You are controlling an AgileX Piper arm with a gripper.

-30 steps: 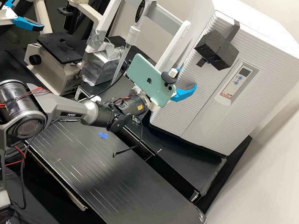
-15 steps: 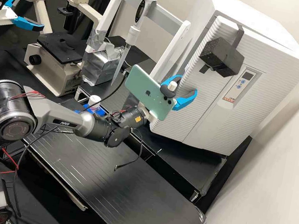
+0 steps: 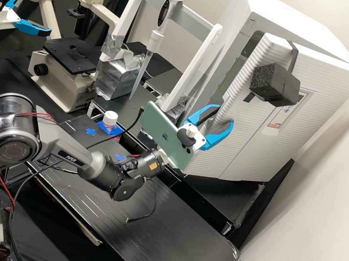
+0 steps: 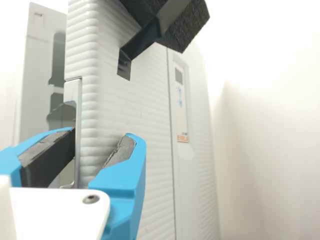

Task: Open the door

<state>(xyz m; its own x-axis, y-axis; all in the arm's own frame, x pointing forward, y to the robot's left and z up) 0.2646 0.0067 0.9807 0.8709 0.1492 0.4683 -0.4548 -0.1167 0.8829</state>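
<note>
Gripper Straddles Free Edge of Ajar Door

The white gripper, its blue fingers spread moderately apart, sits astride the free upright edge of a ribbed white door on an incubator-style cabinet. One finger lies on the door's inner side, in the gap; the other is at the outer face. Whether both pads press on the panel cannot be told. The gripper is below the black foam block strapped near the door's top, and well down from the upper free corner.

The door's long axis runs up and down the cabinet front. From the gripper, the panel stretches sideways past its control panel toward the side by the pale wall, where the hinge appears to be. The free edge stands off the cabinet body; the lower free corner lies near the front edge of the black stand that carries the cabinet.

The door looks partly open, with the swing itself the step in hand. The next move likely calls for the inner finger to draw the edge outward on an arc about the hinge side, the wrist turning with the panel. A straight pull could let the finger slip off the edge. A smartphone mounted by the gripper hangs beside the door's free edge and may need room as the panel comes round.
</note>
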